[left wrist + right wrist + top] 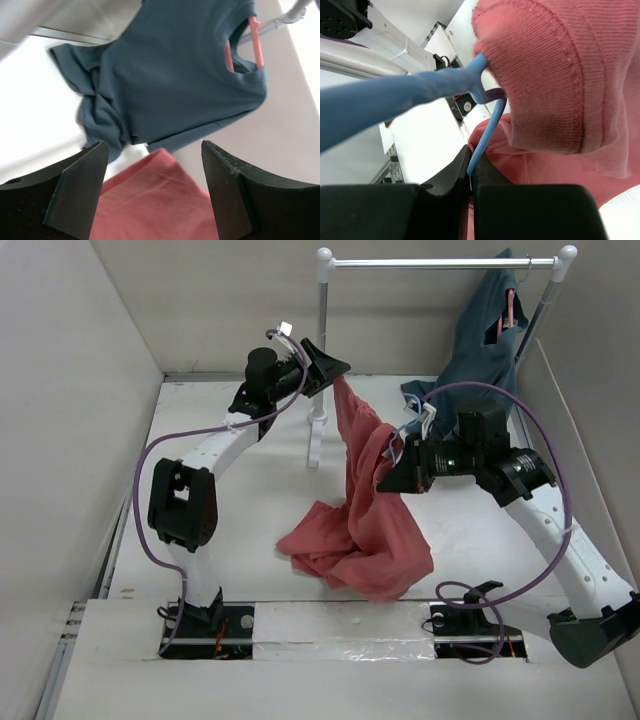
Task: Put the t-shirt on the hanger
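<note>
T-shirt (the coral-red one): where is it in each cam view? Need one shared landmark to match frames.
Top external: t-shirt at centre, a heap with a strip stretched upward.
Left wrist: bottom centre, below the teal garment.
Right wrist: upper right, its ribbed collar over the hanger.
Landmark: the teal garment, top right in top external and filling the upper left wrist view; not in right wrist.

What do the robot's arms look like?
The left arm and right arm are white with chunky black joints. A purple cable loops along each. The right one has a tiny green light. The left gripper and right gripper have black wedge-shaped fingers.
</note>
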### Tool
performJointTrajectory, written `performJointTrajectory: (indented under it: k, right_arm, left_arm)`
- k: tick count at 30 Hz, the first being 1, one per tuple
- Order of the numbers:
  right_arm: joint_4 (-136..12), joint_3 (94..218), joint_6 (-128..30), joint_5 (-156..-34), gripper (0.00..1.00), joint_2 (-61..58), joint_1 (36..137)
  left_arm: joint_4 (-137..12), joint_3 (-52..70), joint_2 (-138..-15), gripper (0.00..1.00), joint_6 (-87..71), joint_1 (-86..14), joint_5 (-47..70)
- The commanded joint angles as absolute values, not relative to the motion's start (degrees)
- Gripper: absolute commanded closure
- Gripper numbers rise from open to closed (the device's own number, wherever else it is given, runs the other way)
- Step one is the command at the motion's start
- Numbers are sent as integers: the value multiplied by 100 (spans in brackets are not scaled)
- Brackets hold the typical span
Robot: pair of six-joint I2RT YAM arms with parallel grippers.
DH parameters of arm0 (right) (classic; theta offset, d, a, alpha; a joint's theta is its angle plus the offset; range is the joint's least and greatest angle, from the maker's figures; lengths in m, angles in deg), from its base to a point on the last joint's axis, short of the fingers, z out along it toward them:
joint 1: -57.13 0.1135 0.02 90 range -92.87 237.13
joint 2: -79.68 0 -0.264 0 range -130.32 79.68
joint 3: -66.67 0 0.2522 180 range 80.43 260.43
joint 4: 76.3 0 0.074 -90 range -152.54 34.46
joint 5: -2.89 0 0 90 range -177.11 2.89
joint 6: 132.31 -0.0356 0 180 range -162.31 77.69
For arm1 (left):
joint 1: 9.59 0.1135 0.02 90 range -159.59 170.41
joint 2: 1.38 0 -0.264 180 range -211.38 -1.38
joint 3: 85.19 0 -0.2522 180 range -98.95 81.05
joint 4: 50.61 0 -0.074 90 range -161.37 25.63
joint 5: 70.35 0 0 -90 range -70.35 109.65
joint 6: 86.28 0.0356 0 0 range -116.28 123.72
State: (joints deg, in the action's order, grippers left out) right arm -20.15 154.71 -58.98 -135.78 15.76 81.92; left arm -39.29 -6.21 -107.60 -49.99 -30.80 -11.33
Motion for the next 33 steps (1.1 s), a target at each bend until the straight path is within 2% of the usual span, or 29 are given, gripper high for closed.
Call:
performJointTrajectory:
  k: [1,4,7,8,11,25,33]
  right_arm:
    - [-2484,15769,-5875,-13774,100,1640,8173]
    - [-2501,15725,-5892,-13747,100,1657,8173]
    - [-2510,15681,-5892,-13703,100,1693,8173]
    - [-2519,15672,-5901,-13695,100,1701,8173]
    - [-2493,15655,-5892,-13695,100,1728,8173]
    - [-1711,15847,-5796,-13537,100,1991,8279]
    - [-849,16733,-5822,-13168,100,1965,8331]
  left_arm:
    - [-3240,-694,-10615,30,-5191,-3139,-1375]
    - [-3195,-666,-10589,42,-5244,-3139,-1410]
    - [-3141,-631,-10554,69,-5297,-3139,-1437]
    - [-3185,-631,-10536,84,-5288,-3139,-1410]
    - [-3352,-657,-10518,100,-5218,-3139,-1331]
    - [-5415,-1667,-10676,100,-4059,-2682,83]
    - [-6428,-2582,-10922,100,-3276,-2488,1041]
